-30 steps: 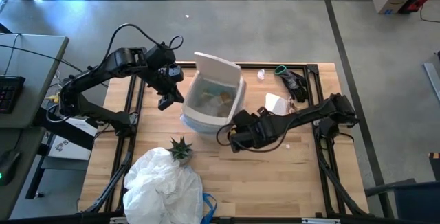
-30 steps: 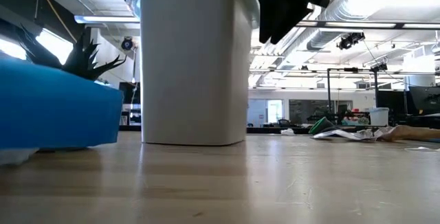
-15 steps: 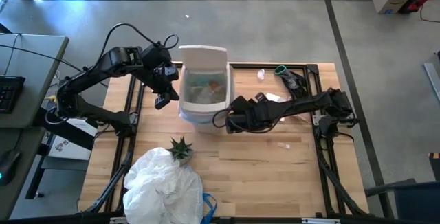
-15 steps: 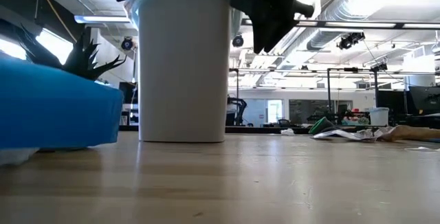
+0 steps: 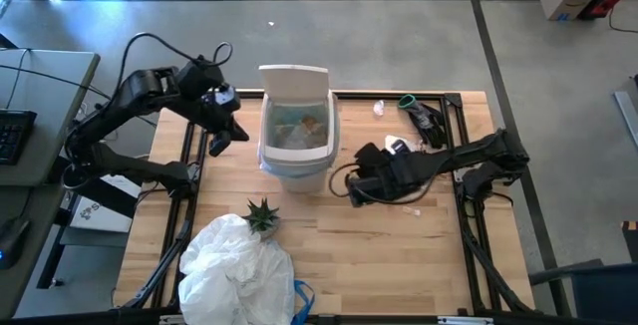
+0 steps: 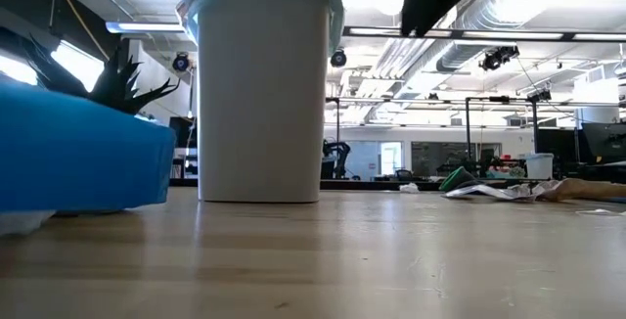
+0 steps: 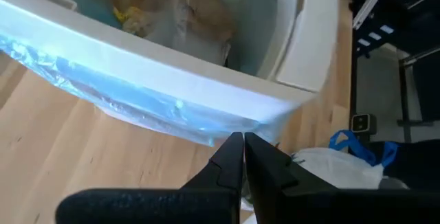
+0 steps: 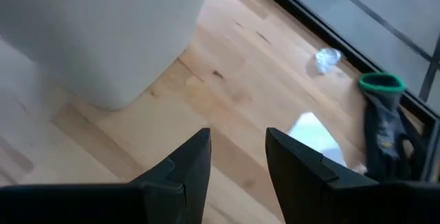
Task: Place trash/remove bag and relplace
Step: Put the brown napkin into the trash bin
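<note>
Two arms flank the white bin [image 5: 295, 126], which stands upright toward the far middle of our wooden table [image 5: 379, 245]. We see the light-blue bag [image 7: 130, 104] lining it, its edge folded over the rim and hanging a little down the outside wall. Inside the liner lie crumpled brown paper pieces [image 5: 311, 124] among pale scraps.

Our left gripper [image 5: 217, 142] hovers just left of the bin, apart from it, with its fingers [image 7: 227, 165] pressed together and nothing between them. Our right gripper [image 5: 361, 165] sits just right of the bin, well above the table, its two fingers [image 8: 189, 165] parted about halfway with only bare wood in the gap; it holds nothing.

More trash lies on the far right of the table: a white paper scrap [image 8: 313, 135] near the right gripper and a small clear crinkled wrapper [image 8: 327, 58] beyond it. A dark glove with a green cuff [image 8: 385, 114] rests beside them. Near us sit a small green spiky plant [image 5: 263, 213] and a heap of white plastic [image 5: 234, 270].
</note>
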Available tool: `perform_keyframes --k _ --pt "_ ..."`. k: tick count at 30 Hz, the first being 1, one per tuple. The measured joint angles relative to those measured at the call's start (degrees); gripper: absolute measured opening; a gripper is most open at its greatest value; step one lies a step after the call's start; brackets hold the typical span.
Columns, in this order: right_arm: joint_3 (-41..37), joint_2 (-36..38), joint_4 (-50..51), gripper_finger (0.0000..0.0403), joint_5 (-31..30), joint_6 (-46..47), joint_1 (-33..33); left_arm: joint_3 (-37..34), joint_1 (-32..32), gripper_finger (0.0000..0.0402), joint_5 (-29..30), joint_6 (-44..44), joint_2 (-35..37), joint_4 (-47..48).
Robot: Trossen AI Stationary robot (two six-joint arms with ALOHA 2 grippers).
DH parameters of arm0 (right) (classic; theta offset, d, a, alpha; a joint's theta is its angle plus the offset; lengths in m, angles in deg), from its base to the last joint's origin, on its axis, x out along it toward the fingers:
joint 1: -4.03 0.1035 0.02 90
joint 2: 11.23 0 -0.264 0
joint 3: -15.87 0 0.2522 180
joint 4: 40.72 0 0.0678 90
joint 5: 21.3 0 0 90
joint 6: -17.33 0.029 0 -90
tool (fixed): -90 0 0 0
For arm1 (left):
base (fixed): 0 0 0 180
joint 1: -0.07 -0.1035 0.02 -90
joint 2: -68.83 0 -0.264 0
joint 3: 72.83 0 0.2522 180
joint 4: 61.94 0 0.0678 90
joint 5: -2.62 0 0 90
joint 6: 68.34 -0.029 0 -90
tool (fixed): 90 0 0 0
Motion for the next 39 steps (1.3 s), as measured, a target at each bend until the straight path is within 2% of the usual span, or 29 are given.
perform_keyframes --k 4,8,10,15,20,24,29,33,39 --pt "0.00 2.80 7.04 0.0126 0.04 5.86 2.81 0.00 0.42 0.0000 -2.86 1.72 2.41 -0.80" --pt "-0.48 5.00 11.68 0.0126 2.38 10.77 4.96 0.00 2.53 0.0000 -9.81 5.21 3.82 -6.48" --pt "-2.33 6.43 10.79 0.0126 4.89 11.21 5.61 0.00 4.11 0.0000 -12.41 7.17 3.85 -10.89" --pt "-10.75 8.33 11.71 0.0126 13.64 19.39 7.17 0.00 8.87 0.0000 -13.27 10.93 2.39 -21.67" --pt "-21.46 8.58 11.65 0.0126 23.36 29.75 8.80 0.00 13.08 0.0000 -13.41 10.94 -1.51 -26.54" --pt "-28.47 8.71 11.73 0.0126 23.67 35.37 8.49 0.00 15.18 0.0000 -13.43 8.09 -6.05 -26.49" --pt "-35.61 11.48 10.07 0.0126 23.08 37.54 4.17 0.00 16.41 0.0000 -14.44 5.48 -12.22 -26.56" --pt "-41.96 17.28 4.61 0.0126 22.96 35.56 1.06 0.00 16.99 0.0000 -15.61 4.83 -16.14 -26.76" --pt "-49.87 29.51 7.95 0.0126 22.54 31.06 -4.01 -0.02 17.36 0.0000 -18.31 5.74 -18.20 -29.03"
